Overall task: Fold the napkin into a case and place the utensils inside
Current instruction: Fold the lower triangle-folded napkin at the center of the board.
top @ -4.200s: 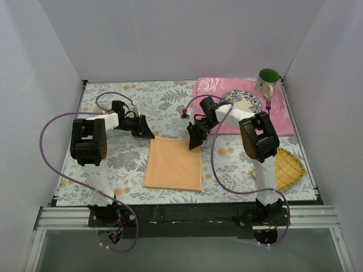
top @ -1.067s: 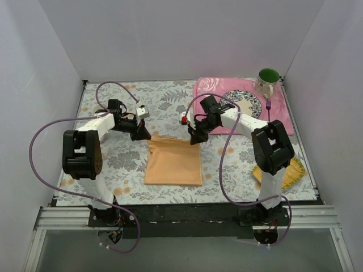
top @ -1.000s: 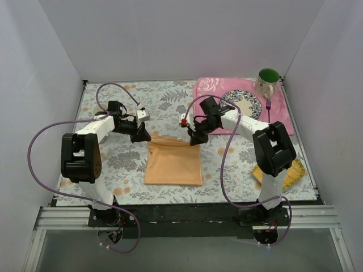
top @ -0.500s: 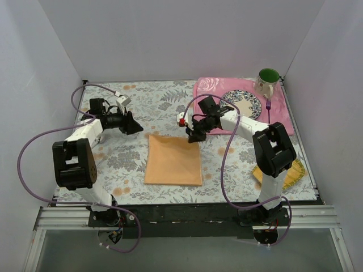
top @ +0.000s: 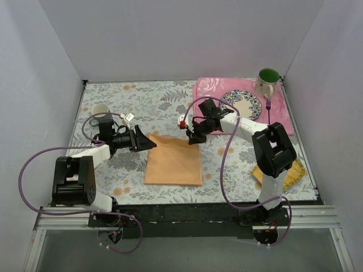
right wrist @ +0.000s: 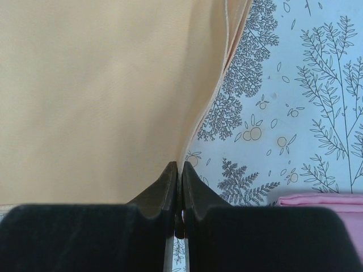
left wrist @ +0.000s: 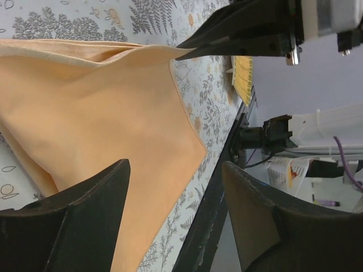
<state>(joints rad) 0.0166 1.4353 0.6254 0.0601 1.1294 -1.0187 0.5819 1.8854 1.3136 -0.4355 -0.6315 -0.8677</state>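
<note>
The peach-orange napkin [top: 173, 160] lies as a broad rectangle on the floral tablecloth, with doubled layers along its edge [right wrist: 224, 73]. My right gripper [top: 194, 137] is shut on its far right corner [right wrist: 180, 170], which is lifted a little [left wrist: 173, 52]. My left gripper [top: 147, 143] is open, above the far left corner, with nothing between its fingers [left wrist: 85, 226]. The napkin [left wrist: 102, 107] spreads out ahead of it. A purple fork [top: 268, 106] lies on the pink placemat beside the plate. No narrow case is in view.
A pink floral placemat [top: 210, 90] at the back right carries a patterned plate [top: 241, 103] and a green mug [top: 267, 81]. A yellow woven mat [top: 290, 168] lies at the right, partly under the right arm. White walls enclose the table.
My left gripper let go of the napkin's far left corner, opened, swung out to the left and came back above that corner. The right gripper closed on the far right corner.
</note>
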